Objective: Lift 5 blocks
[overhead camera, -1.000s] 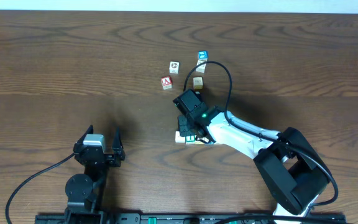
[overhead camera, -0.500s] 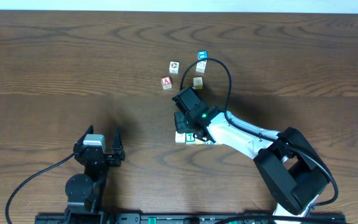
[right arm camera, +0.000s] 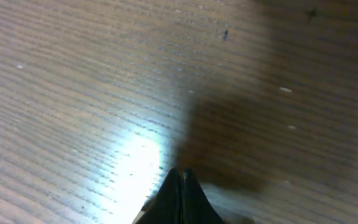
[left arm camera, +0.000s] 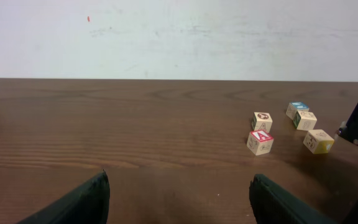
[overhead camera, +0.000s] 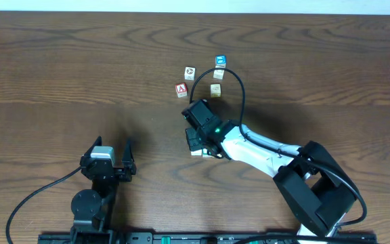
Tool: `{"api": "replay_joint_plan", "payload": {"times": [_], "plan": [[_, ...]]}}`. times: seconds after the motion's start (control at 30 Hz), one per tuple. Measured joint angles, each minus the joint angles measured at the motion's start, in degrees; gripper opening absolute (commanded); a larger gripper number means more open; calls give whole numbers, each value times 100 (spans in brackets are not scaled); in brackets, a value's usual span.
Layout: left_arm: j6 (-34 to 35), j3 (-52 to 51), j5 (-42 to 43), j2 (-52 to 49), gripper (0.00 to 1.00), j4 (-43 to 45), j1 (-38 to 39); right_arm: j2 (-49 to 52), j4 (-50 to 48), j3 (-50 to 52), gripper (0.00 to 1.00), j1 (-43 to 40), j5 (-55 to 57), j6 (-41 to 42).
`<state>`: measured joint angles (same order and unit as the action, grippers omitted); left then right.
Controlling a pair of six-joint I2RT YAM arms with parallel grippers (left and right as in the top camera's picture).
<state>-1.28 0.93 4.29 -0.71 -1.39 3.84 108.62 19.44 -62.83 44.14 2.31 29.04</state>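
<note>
Several small wooden blocks lie in a loose group at the back centre: a cream block with a round mark, a white block and a yellowish block. Only parts of other blocks show beneath my right gripper. In the right wrist view that gripper is shut, with nothing between its fingers and bare wood ahead. My left gripper stands open near the front left, far from the blocks.
A red "A" cube and a blue-topped cube sit among the blocks. The right arm reaches in from the front right, its black cable arching over the block group.
The right gripper has shifted a little to the left and now covers part of the green-marked block that showed beside it. The left arm has not moved.
</note>
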Motion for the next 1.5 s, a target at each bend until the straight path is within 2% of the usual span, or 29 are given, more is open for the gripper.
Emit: {"api": "replay_joint_plan", "payload": {"times": [0.57,0.93,1.5], "plan": [[2,0,0,0,73,0,0,0,125,0,1,9,2,-66],[2,0,0,0,73,0,0,0,-737,2,1,9,-114,-876],[2,0,0,0,72,0,0,0,-407,2,1,280,-323,-1152]]}}
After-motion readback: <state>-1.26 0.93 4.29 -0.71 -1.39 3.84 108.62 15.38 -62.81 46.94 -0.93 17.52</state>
